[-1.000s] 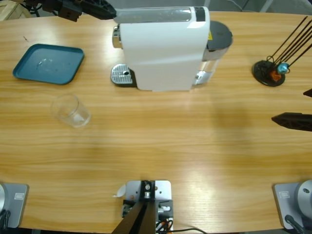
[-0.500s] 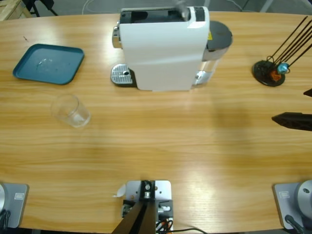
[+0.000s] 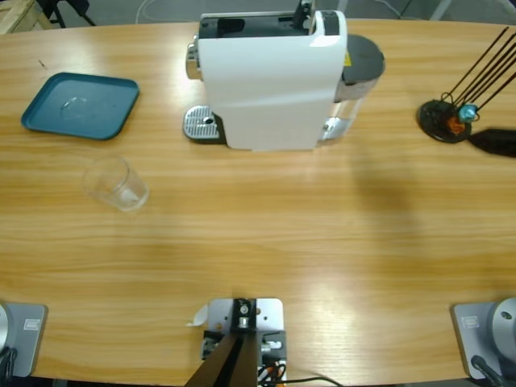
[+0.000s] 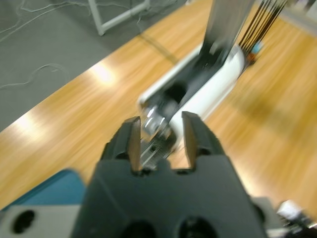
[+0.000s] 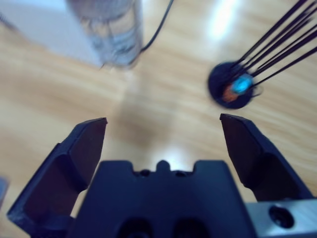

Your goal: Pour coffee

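Coffee is not showing anywhere: the clear glass (image 3: 118, 183) is standing empty at eight o'clock from the white machine (image 3: 270, 81), whose lid is standing raised. The left hand (image 4: 158, 136), narrowly parted and holding nothing, is hovering off the machine's spout end. The right hand (image 5: 163, 144), spread wide, is hanging near the black rod stand (image 5: 234, 87). Brewing and pouring are apparently remaining.

Pale wooden table (image 3: 266, 242) with a smooth, lightly glossy finish. Glossy white plastic coffee machine (image 3: 266, 89) with a perforated metal drip plate (image 3: 200, 124). Clear glass cup (image 3: 117, 183); matt teal plastic tray (image 3: 79, 105).
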